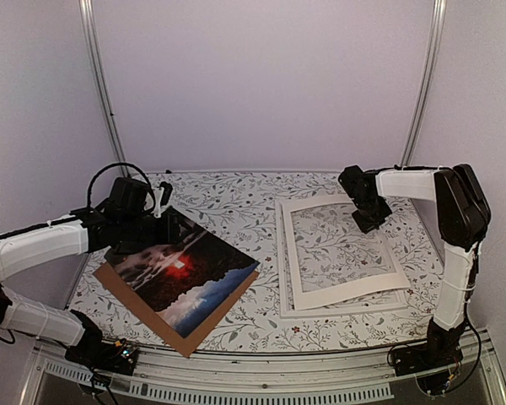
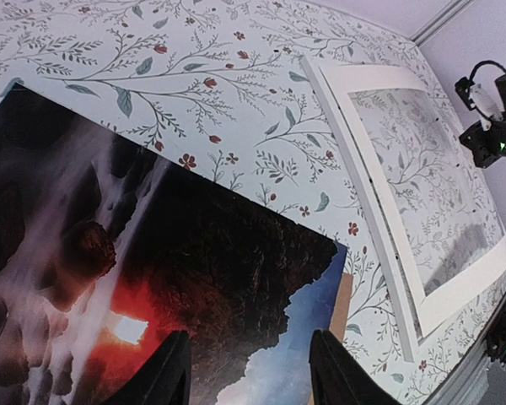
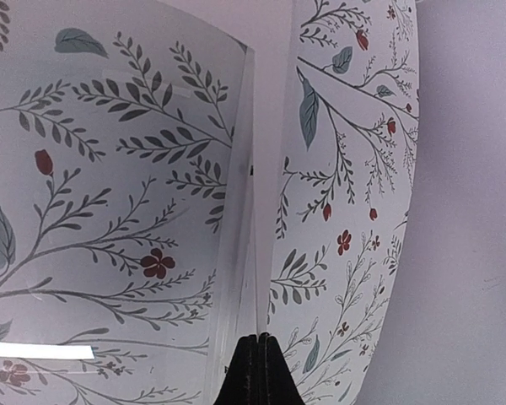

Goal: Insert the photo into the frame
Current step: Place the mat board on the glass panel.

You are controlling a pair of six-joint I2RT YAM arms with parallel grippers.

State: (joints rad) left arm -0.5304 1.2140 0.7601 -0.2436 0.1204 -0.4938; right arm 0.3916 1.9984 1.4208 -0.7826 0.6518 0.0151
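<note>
top view, photo point(image 1: 185, 266): lies on a brown backing board point(image 1: 190, 346) on the left half of the table point(image 1: 228, 194), turned askew and well apart from the frame
top view, left hand point(image 1: 152, 218): sits over the photo's far left corner, so my guess is the step is getting hold of the print to carry it right
top view, frame point(image 1: 283, 283): over on the right, only its thin rim peeks out from under the white mat point(image 1: 297, 253) lying on it
top view, right hand point(image 1: 373, 221): at the far edge of that stack, looks like it's holding the mat's edge up
left wrist, left hand point(image 2: 249, 380): fingers point(image 2: 164, 375) roughly halfway apart, nothing pinched between them, glossy print right below
left wrist, how I'd do it: go for the edge, not the face, so the gloss doesn't get scuffed, and lift only the print, leaving the board behind
left wrist, frame point(image 2: 364, 211): off to the right across bare tablecloth, mat on top
right wrist, right hand point(image 3: 257, 371): closed tight, tips together, the mat's thin edge between them, right by the pane's edge
right wrist, frame point(image 3: 152, 211): clear pane, floral cloth showing through
right wrist, how I'd do it: hold the frame down so it can't skate, and square the print's corners to it before lowering, since the two sit at different angles
</note>
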